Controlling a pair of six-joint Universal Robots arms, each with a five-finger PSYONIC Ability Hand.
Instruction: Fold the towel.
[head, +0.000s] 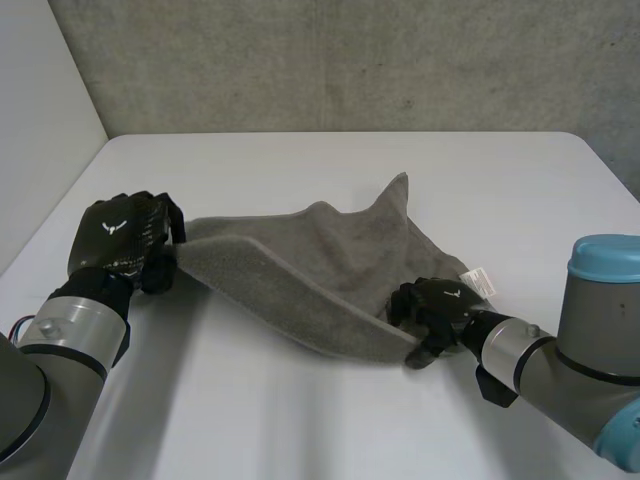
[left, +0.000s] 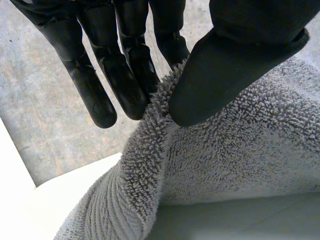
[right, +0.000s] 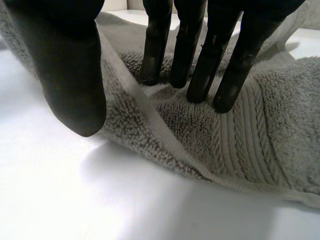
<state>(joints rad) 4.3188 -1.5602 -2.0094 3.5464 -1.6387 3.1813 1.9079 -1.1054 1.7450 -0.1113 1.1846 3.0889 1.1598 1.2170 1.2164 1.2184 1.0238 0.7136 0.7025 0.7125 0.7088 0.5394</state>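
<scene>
Emblem (head: 110, 227) on left hand (head: 118, 245), right hand (head: 435, 305), tag (head: 478, 278) on towel (head: 320, 265) unreadable

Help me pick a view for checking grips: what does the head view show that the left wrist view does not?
Only the head view: the black right hand at the near right corner of the grey terry towel, the towel's white label, and its whole span slack between both hands. Only the left wrist view: the black left hand pinching the towel's looped edge between thumb and fingers. Both: towel, left hand, white table, grey concrete wall.
</scene>
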